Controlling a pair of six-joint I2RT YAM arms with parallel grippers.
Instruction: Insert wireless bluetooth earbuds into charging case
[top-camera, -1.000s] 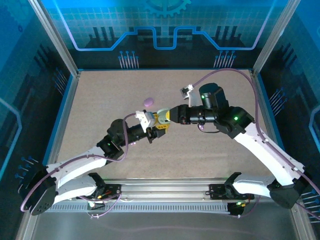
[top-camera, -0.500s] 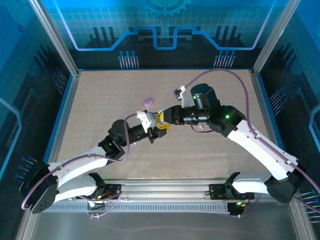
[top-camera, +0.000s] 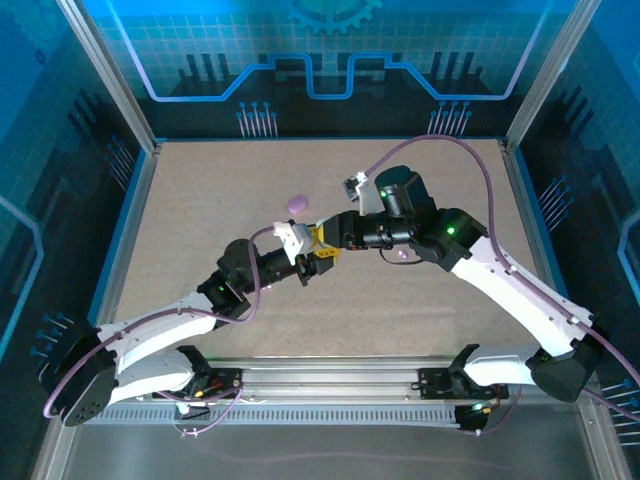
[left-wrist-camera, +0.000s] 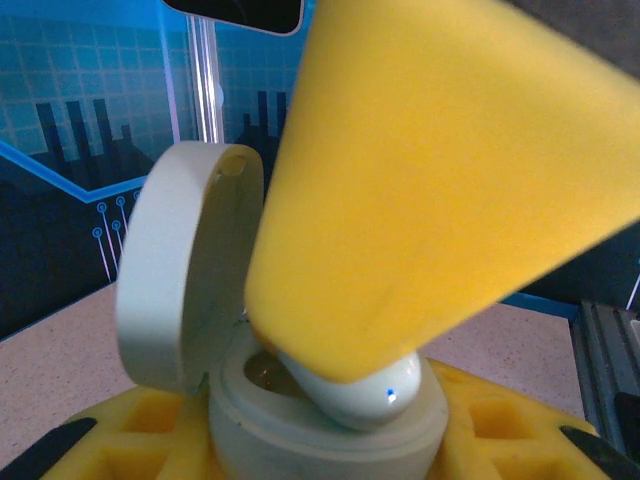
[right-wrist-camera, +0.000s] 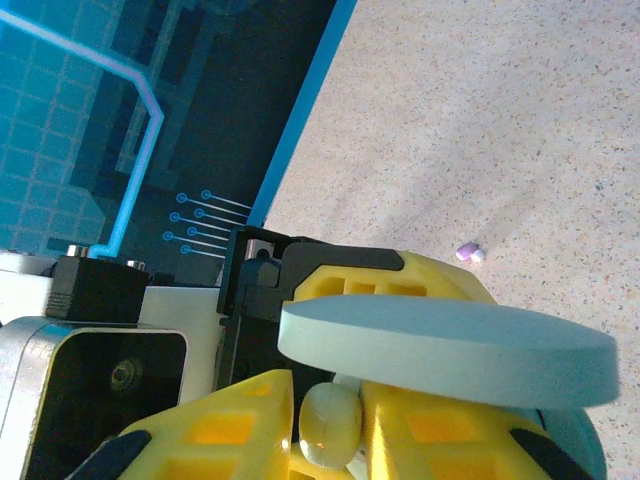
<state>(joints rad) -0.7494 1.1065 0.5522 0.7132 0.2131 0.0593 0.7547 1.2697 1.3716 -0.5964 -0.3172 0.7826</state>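
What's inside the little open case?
A pale earbud leans in the case. A big yellow finger covers the earbud's top and hides the rest of the inside.

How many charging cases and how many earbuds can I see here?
Charging cases: 2, the open pale mint plastic case and the purple pebble-shaped case.
Earbuds: 3, the tiny pale mint earbud at the open case's mouth and two tiny purple earbuds lying on the speckled beige table.
Total: 5.

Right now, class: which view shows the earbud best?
Left wrist: the earbud looms large, entering the open case. Right wrist shows part of it under the lid; top view: too small to tell.
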